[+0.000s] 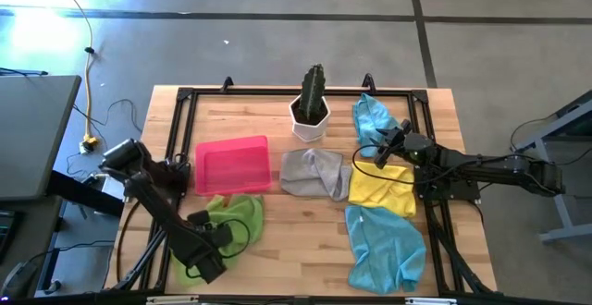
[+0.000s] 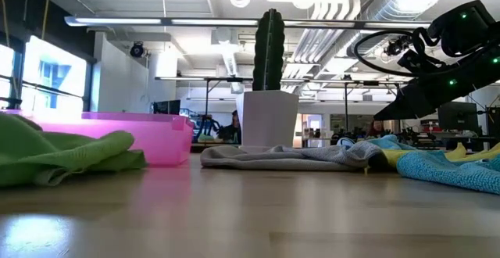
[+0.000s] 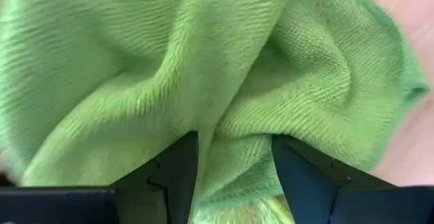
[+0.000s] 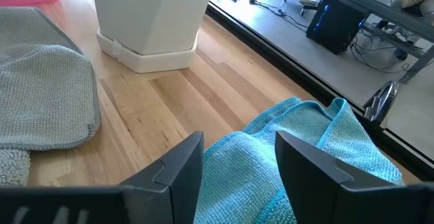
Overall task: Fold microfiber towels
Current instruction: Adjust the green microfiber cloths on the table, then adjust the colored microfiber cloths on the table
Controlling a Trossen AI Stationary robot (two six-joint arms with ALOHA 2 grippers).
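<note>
Green towel (image 1: 237,220) sits crumpled at lower left of the high view, just below the pink tray (image 1: 232,164), and the left gripper (image 1: 222,235) is over its middle. In the left wrist view the fingers (image 3: 178,176) stand apart with a raised ridge of green cloth (image 3: 230,115) running below them, so the fold line lies along the approach axis, not across it; nothing is pinched yet as far as I can tell. Right gripper (image 1: 385,148) hovers at upper right of the high view over the small light blue towel (image 1: 373,118), just right of the cactus pot (image 1: 310,113); its fingers (image 4: 178,176) are also spread, blue cloth (image 4: 305,149) below and ahead of them, apparently clear of contact. Grey towel (image 1: 315,174) lies mid-surface, yellow towel (image 1: 381,187) beside it to the right, a larger blue towel (image 1: 386,246) at lower right. My read: left arm is nearer to a grasp, since its cloth is right below the fingers; it must descend before closing would catch the ridge. Right arm needs to descend too. None of the towels look folded yet, so the task looks early.
</note>
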